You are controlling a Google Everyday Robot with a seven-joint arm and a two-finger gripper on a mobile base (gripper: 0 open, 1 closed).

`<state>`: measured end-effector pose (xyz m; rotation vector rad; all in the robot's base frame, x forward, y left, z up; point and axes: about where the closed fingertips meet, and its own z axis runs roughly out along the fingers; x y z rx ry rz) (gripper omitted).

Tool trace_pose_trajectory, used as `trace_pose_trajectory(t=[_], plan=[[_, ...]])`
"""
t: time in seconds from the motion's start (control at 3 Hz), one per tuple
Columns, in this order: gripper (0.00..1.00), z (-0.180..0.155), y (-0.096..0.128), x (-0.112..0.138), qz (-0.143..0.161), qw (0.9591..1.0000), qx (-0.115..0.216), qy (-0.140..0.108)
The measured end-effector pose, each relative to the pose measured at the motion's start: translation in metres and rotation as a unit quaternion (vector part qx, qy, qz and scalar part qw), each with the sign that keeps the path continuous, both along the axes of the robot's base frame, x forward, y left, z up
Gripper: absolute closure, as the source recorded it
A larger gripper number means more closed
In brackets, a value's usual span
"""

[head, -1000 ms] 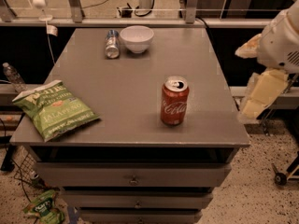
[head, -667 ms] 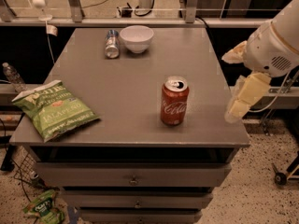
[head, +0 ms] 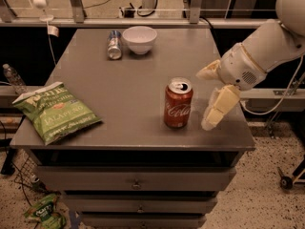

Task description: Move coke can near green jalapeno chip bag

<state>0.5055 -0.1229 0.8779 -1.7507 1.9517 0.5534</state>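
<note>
The hand [head: 210,97], made of smooth cream plastic on a rounded white arm, hangs over the near right part of the table [head: 143,70]. Its two blocky fingers [head: 220,107] are spread wide and hold nothing. The coke can [head: 178,104], a glossy red aluminium cylinder with white script and a silver top, stands upright just beside the hand on the camera's left, not touching it. Well beyond the can on that same side, the green jalapeno chip bag [head: 55,111], crinkly and puffed, lies flat at the table's near left corner. Away from the hand toward the table's far edge, a round white bowl [head: 139,38] shows a plain white inside. A silver-and-blue can [head: 114,44] lies on its side next to it. The table is matte grey, with drawers [head: 136,180] below.
</note>
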Motion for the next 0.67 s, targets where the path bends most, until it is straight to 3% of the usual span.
trace_pose_trajectory(t=[0.33, 0.67], plan=[[0.00, -0.0108, 0.0240, 0.0071, 0.024, 0.9987, 0.044, 0.008], [0.00, -0.0088, 0.0266, 0.0062, 0.027, 0.9985, 0.047, 0.007]])
